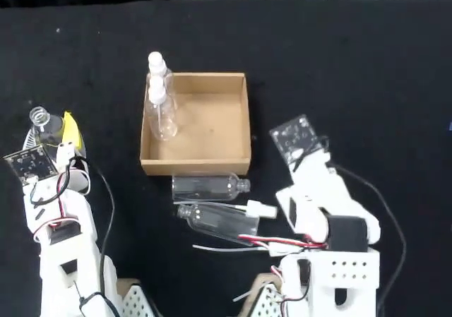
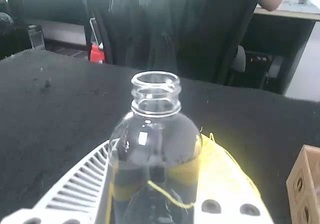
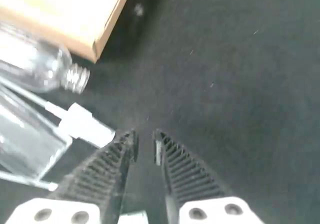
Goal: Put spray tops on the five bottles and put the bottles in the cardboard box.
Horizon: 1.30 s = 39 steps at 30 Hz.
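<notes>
My left gripper is shut on an upright clear bottle with an open threaded neck, at the table's left. The cardboard box stands mid-table. Two bottles with white spray tops stand along its left wall, one top poking past the far corner. In front of the box lie a capless bottle and a second capless bottle with a loose spray top by its base. My right gripper hovers low beside that spray top, its fingers almost together and holding nothing.
The box's near corner and one capless bottle's threaded neck lie ahead of my right gripper. Bare black cloth spreads to the right of the box and behind it. A thin white dip tube lies by the arm bases.
</notes>
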Motion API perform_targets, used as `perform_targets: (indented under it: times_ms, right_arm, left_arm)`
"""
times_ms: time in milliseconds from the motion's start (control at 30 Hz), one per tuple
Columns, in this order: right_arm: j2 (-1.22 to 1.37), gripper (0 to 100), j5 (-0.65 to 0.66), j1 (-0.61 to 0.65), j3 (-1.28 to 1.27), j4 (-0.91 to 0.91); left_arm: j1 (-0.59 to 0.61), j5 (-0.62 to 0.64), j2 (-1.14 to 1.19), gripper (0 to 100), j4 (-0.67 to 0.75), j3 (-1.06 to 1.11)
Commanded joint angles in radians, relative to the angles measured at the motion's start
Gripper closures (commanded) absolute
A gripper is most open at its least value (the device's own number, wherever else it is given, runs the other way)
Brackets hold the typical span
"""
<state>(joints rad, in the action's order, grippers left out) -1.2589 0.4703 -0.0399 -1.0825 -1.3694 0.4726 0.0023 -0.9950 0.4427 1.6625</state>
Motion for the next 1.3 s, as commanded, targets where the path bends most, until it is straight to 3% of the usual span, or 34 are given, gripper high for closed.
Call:
perform_targets:
  times_ms: [0, 200, 333, 467, 633, 800, 933, 1267]
  right_arm:
    - [0.008, 94.5, 0.063, 0.015, -0.027, 0.032]
    - [0.124, 91.5, 0.087, 0.017, -0.031, 0.064]
    - [0.237, 81.2, 0.227, 0.014, -0.027, 0.064]
    - [0.340, 80.8, 0.396, 0.011, -0.025, 0.061]
    - [0.407, 80.8, 0.559, 0.046, -0.024, 0.064]
    - [0.409, 80.8, 0.529, 0.157, -0.022, 0.057]
    - [0.417, 80.8, 0.503, 0.244, -0.033, 0.057]
    - [0.415, 80.8, 0.505, 0.250, -0.130, 0.160]
  left_arm:
    - [0.001, 0.011, -0.069, 94, 0.110, 0.028]
    - [-0.004, 0.011, -0.117, 94, 0.094, 0.031]
    - [-0.004, 0.011, -0.133, 94, 0.094, 0.031]
    - [-0.019, 0.011, -0.135, 94, 0.103, 0.031]
    - [-0.142, 0.011, -0.166, 94, 0.098, 0.033]
    - [-0.248, 0.008, -0.192, 94, 0.095, 0.035]
    - [-0.255, 0.005, -0.192, 94, 0.095, 0.035]
    - [-0.257, 0.011, -0.192, 94, 0.143, 0.035]
